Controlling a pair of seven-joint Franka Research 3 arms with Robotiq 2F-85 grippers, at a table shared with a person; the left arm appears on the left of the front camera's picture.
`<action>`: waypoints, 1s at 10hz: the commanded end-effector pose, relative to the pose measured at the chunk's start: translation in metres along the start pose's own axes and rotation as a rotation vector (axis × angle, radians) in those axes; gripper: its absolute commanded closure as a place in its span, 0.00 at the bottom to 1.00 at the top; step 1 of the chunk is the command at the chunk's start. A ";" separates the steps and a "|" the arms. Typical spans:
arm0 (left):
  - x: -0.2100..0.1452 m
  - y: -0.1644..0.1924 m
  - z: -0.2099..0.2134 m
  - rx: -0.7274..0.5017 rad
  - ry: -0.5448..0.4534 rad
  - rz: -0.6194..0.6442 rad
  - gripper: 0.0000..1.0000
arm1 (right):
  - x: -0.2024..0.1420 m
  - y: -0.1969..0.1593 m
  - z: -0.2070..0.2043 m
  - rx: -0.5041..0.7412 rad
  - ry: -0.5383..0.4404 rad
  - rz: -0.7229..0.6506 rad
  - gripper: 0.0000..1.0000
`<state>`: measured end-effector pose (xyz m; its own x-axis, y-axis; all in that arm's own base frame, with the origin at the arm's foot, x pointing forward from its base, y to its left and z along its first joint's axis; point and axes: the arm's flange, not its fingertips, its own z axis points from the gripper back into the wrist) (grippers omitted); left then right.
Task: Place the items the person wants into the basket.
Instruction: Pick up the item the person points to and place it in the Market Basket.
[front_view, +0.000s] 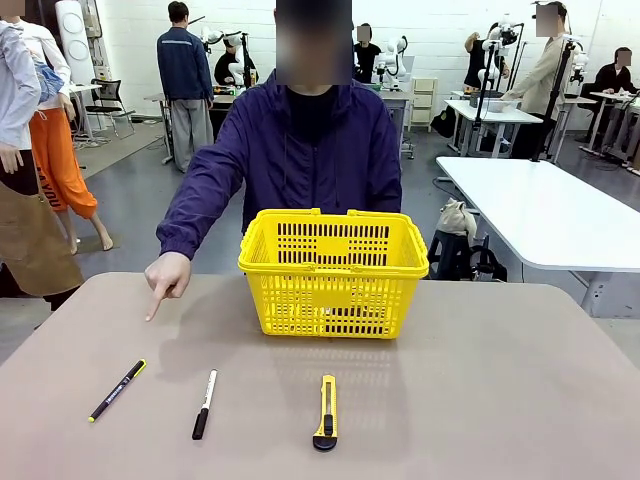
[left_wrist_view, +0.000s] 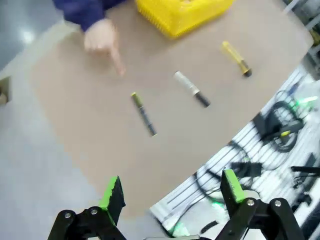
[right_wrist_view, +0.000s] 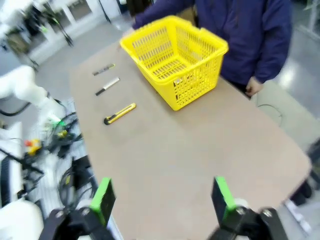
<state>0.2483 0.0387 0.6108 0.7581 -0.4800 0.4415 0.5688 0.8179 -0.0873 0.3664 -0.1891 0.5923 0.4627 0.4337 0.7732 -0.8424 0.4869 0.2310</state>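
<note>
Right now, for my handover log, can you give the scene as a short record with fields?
pointing: person's hand, index finger down at the table, nearest the slim black pen with a yellow end
front row, left to right: that pen, white marker with a black cap, yellow-and-black utility knife
basket: bright yellow slotted plastic basket, upright behind the row, nothing seen inside
left arm's fingers: open, empty
right arm's fingers: open, empty

Nothing legible recorded. Pale print ran along the barrel of the pen, left of the basket and nearer the robot (too small to read). The white marker and utility knife, in front of the basket, bore no readable marks.
</note>
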 end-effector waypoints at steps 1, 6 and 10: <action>0.022 -0.003 -0.042 0.109 0.160 0.029 0.00 | 0.002 -0.003 0.001 0.009 0.002 0.006 0.00; 0.052 -0.003 -0.165 0.173 0.272 0.090 0.00 | 0.002 -0.003 0.001 0.009 0.002 0.006 0.00; 0.065 0.008 -0.222 0.109 0.288 0.135 0.00 | 0.002 -0.003 0.001 0.009 0.002 0.006 0.00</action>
<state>0.3633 -0.0547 0.4425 0.8799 -0.4502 0.1519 0.4566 0.8897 -0.0083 0.3664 -0.1901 0.5924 0.4631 0.4325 0.7736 -0.8417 0.4879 0.2311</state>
